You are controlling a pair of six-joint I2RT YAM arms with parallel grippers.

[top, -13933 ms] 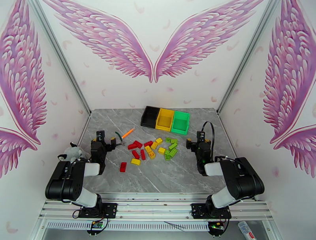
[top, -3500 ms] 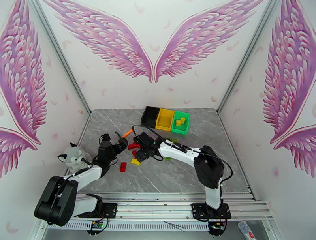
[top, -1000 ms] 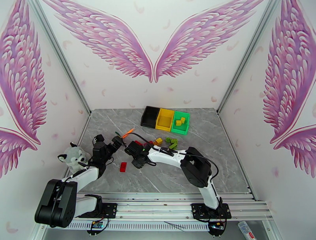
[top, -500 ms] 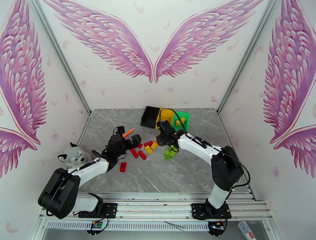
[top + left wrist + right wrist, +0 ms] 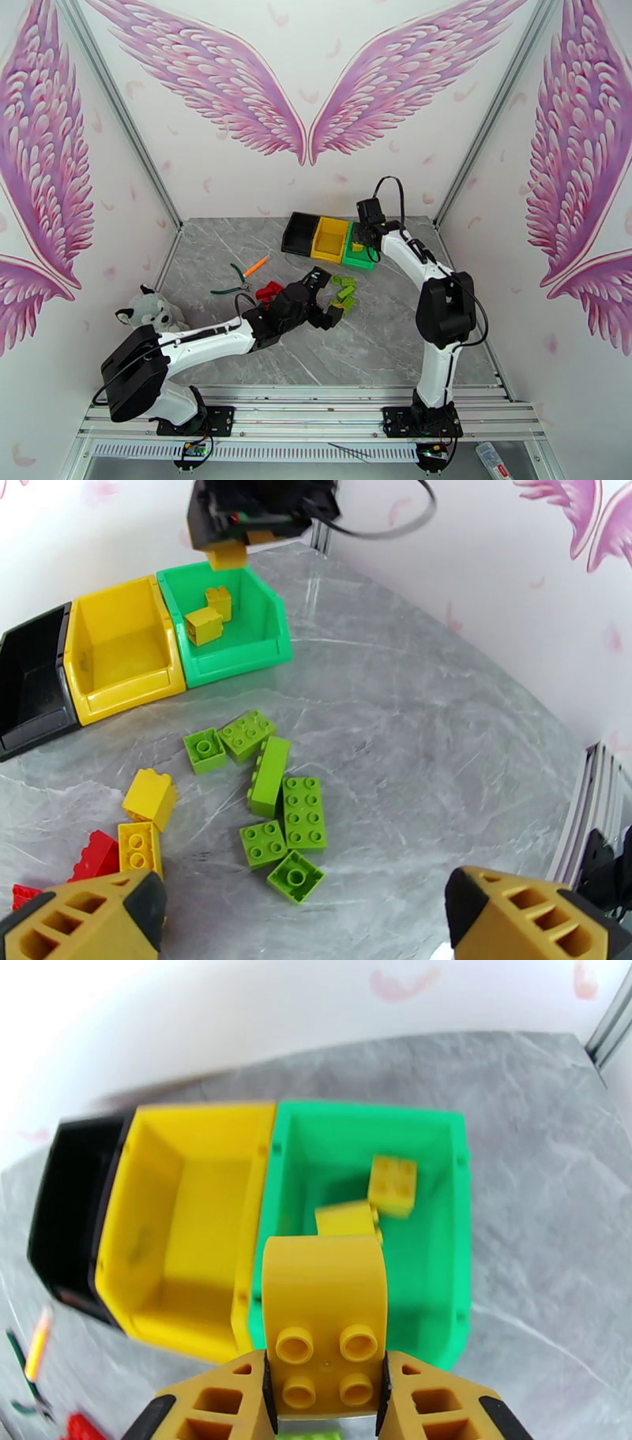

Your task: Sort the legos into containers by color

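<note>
While pinching the yellow brick [image 5: 324,1307] between the fingers of the right gripper [image 5: 324,1390], closed on its flanks with the studs facing the wrist camera, check the aim before letting go. Seen from that wrist, hangs above the near left part of the green bin [image 5: 430,1276], just right of the wall shared with the yellow bin [image 5: 197,1220], so probably drops into green. Judge that a poor match, with two yellow bricks [image 5: 393,1185] lying in green already and the yellow bin bare. Shift left over the middle of the yellow bin, lower close to its floor, hold level, then spread the fingers just enough to free the brick without a bounce over the rim or into the black bin [image 5: 63,1197]. Meanwhile treat the left gripper [image 5: 316,922] as ready: spread to the full, empty, hovering above the green bricks [image 5: 284,811] loose on the table [image 5: 442,740], apart from the bins, with loose yellow bricks [image 5: 150,796] and red bricks [image 5: 99,853] to their left. Choose a green brick standing apart, straddle its short sides, and avoid nudging neighbours. Leave the pliers [image 5: 241,275] and the plush toy [image 5: 150,309] alone. Expect no brand, label or lettering to read on bins, bricks or arms; any moulded marks on the studs too small to tell.
</note>
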